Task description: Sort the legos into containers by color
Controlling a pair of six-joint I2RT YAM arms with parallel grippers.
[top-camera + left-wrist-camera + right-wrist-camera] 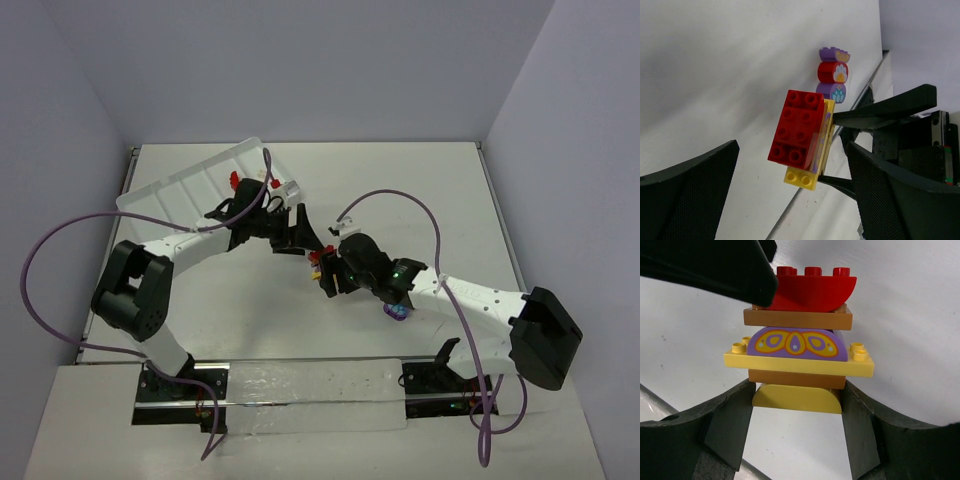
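Note:
A cluster of legos point(797, 347) hangs above the table: a yellow half-round, brown plates, a long yellow plate, a patterned purple arch and a red brick on top. My right gripper point(796, 390) is shut on its lower end. The overhead view shows the cluster point(318, 262) mid-table between both grippers. My left gripper point(792, 150) is open, its fingers point(695, 185) wide on either side of the red brick point(797, 127) without touching it. The white tray of containers point(185, 195) lies at the back left, with a red lego point(236, 180) and white legos point(288, 188) at its right end.
A small stack of purple and red round pieces point(832, 75) lies on the table beyond the cluster. A purple piece point(397, 312) shows under my right arm. Grey walls close in the table on three sides. Purple cables loop over both arms.

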